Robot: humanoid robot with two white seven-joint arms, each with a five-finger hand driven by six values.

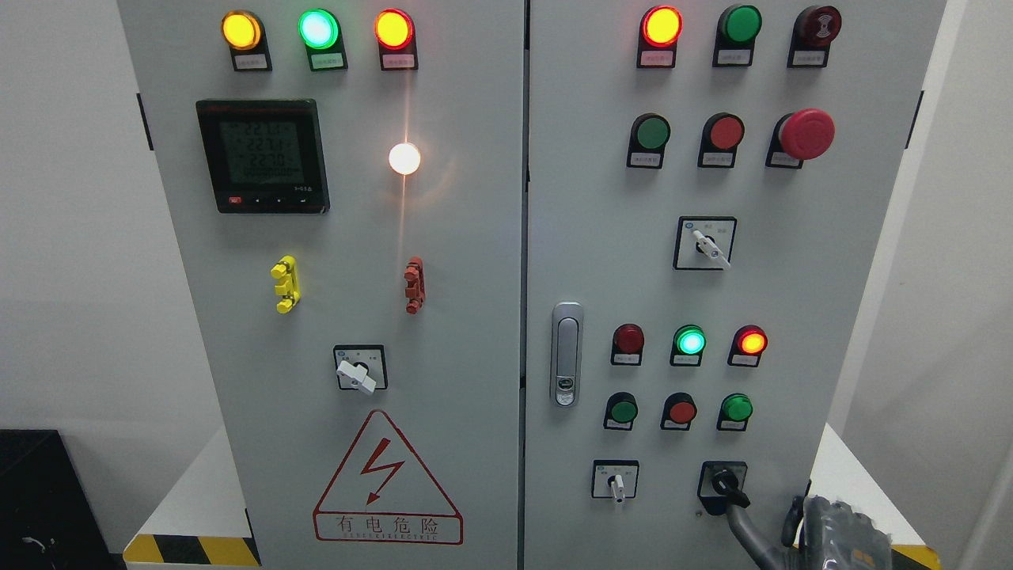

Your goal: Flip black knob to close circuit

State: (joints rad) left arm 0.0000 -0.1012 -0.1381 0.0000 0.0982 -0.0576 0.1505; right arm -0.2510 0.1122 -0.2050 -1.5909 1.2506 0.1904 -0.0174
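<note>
Cabinet (332, 237) fills the view, two grey doors side by side. On the left door sit a digital meter (262, 155), a lit white lamp (404, 158) and a white selector (358, 370) above the warning triangle (387, 483). Past the door latch (566, 354), the right door carries rows of lamps and a red mushroom button (806, 133). The black knob (726, 483) sits low on that door, its lever pointing down-right. The right hand (799, 526) rises from the lower right corner, one finger reaching up beside the knob; whether the fingers are clamped on it I cannot tell. The step looks like the approach or first contact; next the hand needs a firm pinch and a turn.
</note>
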